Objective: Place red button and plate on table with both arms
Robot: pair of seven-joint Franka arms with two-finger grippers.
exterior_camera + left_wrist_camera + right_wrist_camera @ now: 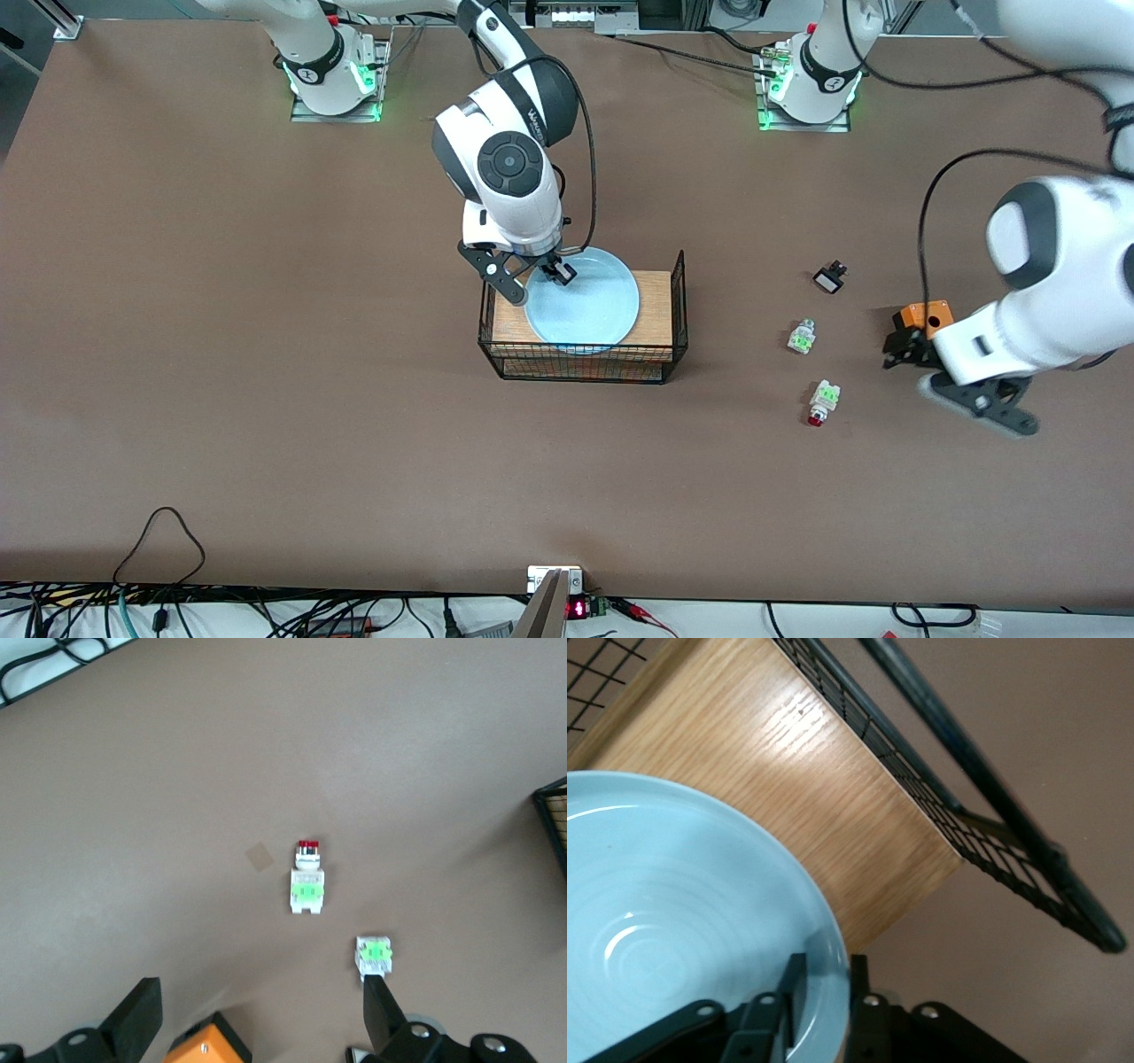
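- My right gripper (pixel 542 270) is down at the plate (pixel 582 299), at the part of the rim facing the robots' bases. In the right wrist view one finger sits inside the rim and the other outside, drawn in close on the edge (pixel 819 988); I read that as a pinch on the plate, though I can't confirm how firm the hold is.
- My left gripper (pixel 257 1028) hangs above the table (pixel 266 354) at the left arm's end, by the orange box (pixel 921 315), with its fingers spread wide and nothing between them.
- The plate lies flat on the wooden top of the black wire rack (pixel 585 341), so it is not on the table yet.
- The red button (pixel 821 403) lies on its side on the bare tabletop, red cap toward the front camera and green block toward the bases. It is well clear of the rack and nothing touches it.
- Near it sit a similar green-and-white part (pixel 802 337) without a red cap, a little farther from the front camera, and a small black part (pixel 829 280) farther again.
- My judgement: the left arm's half does not look finished: the button rests on the table, but the left gripper is empty and still moving. The plate half is only at the grasp.
- What's left for the right arm, as I see it: lift the plate clear of the rack's raised wire side, carry it to open tabletop, set it flat and let go. A rim pinch on a wide plate may tilt, so I'd go slowly.
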